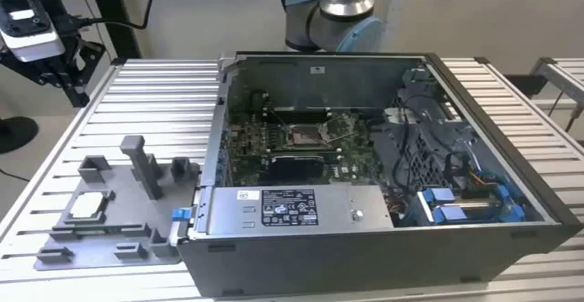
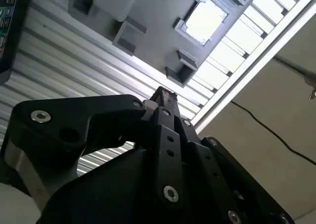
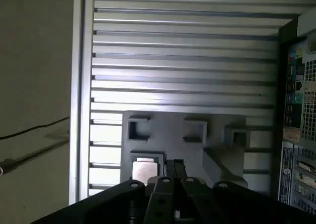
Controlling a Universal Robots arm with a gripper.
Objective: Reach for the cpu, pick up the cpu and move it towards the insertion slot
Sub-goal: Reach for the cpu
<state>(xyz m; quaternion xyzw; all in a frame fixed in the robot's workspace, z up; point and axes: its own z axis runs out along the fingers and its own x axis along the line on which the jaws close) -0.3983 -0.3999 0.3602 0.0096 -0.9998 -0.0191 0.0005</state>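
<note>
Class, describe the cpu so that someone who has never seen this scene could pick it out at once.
On the slatted metal table stands an open computer case; to the exterior view's left of it lies a grey tray. The cpu sits in a recess of that tray. It is a flat, pale silver-white square, unlike the grey blocks around it.

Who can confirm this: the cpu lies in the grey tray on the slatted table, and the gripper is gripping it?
Not quite. The cpu does lie in the grey tray on the slatted table, but the gripper is not gripping it: the exterior view shows it raised, well apart from the tray, holding nothing.
</note>
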